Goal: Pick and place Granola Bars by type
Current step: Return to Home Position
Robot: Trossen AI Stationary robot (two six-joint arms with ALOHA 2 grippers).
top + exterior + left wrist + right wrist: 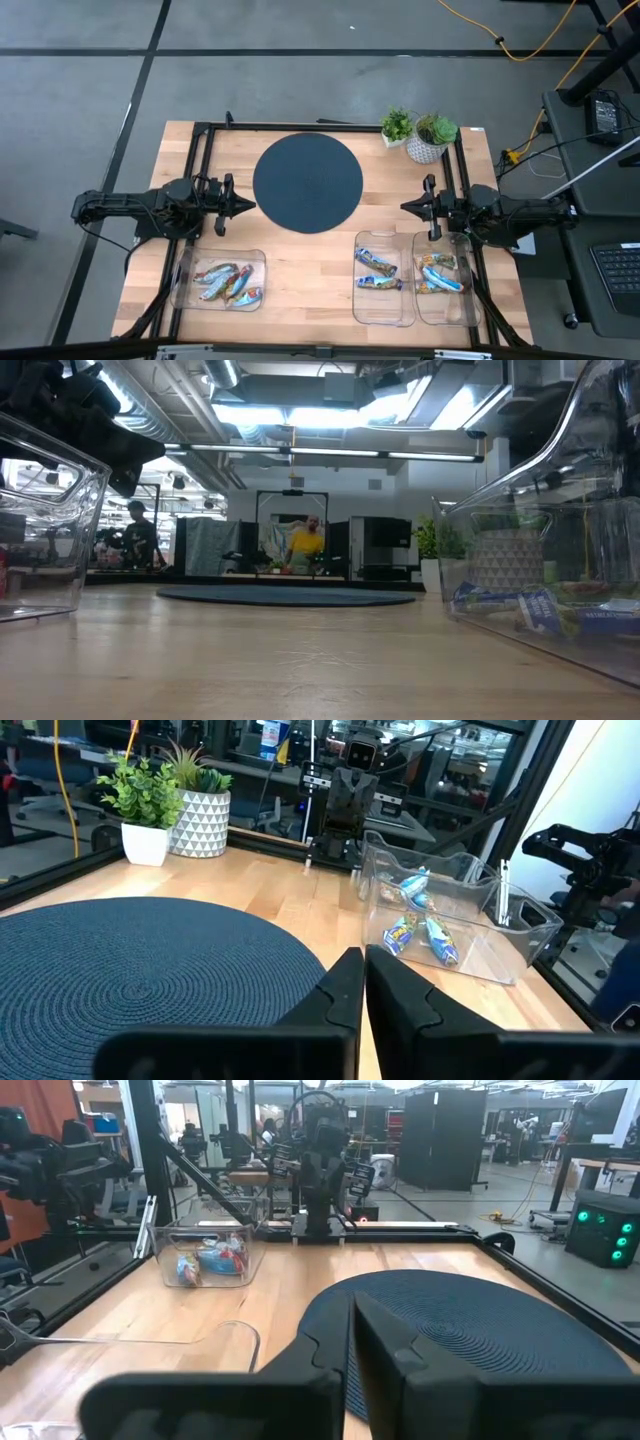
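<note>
A: Entry one: hazards?
B: The right tray (446, 308) could be clipped if the right gripper (406, 207), fingers pressed together, were swung low; the sorted bars (440, 272) might be spilled.
A: Entry two: bars' position?
B: Seen from above, bars are found at 5 and 7 o'clock of it, in trays; more at 6 o'clock of the left gripper (249, 207), likewise closed and empty.

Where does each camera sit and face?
High: above, straight down on the table; both arms, left gripper and right gripper.
Low: table height, facing the room; dark arm part upper left.
Left wrist: faces the right trays past its own fingers.
Right wrist: faces the left tray past its own fingers.
All share the round mat.
</note>
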